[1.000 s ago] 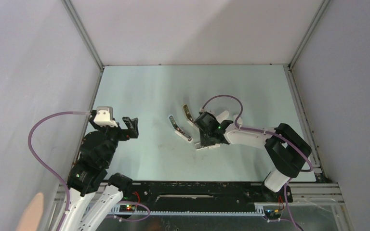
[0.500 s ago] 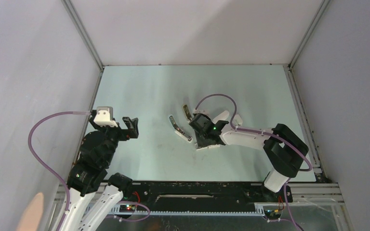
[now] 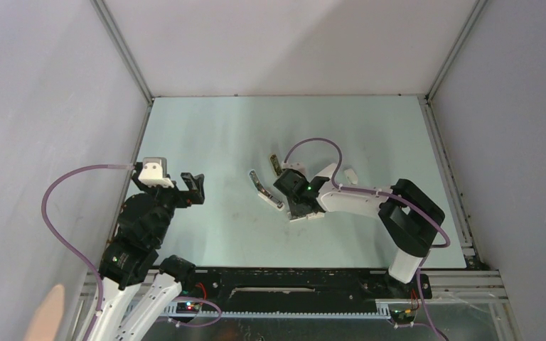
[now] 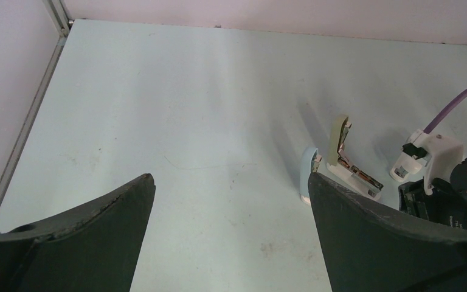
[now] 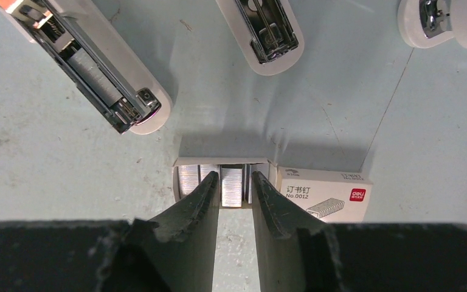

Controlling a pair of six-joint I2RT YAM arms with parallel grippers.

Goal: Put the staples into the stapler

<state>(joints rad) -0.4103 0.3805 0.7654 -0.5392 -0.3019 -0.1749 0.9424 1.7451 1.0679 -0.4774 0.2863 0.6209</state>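
Table (image 3: pixel 220 135): pale green top, grey walls on 3 sides.
Left gripper (image 4: pixel 231 179): held above the table's left side with nothing in it, jaws spread wide, well apart from the staplers.
Right gripper (image 5: pixel 235 177): low over the staple box near the table's middle, jaws only a narrow gap apart, 1 finger on each side of a strip of staples; whether they pinch it cannot be told.
Blue stapler (image 3: pixel 263 190): hinged open, just left of the right gripper.
Yellow stapler (image 3: pixel 275 165): hinged open, beside the blue one, farther back.
Staple box (image 5: pixel 323 193): white, lying flat; print reads "订书钉", "No.0012", red "deli" logo, drawing of a staple strip.
Staples (image 5: pixel 231 196): silver strips side by side at the box's open left end, below the 2 staplers in the right wrist view.
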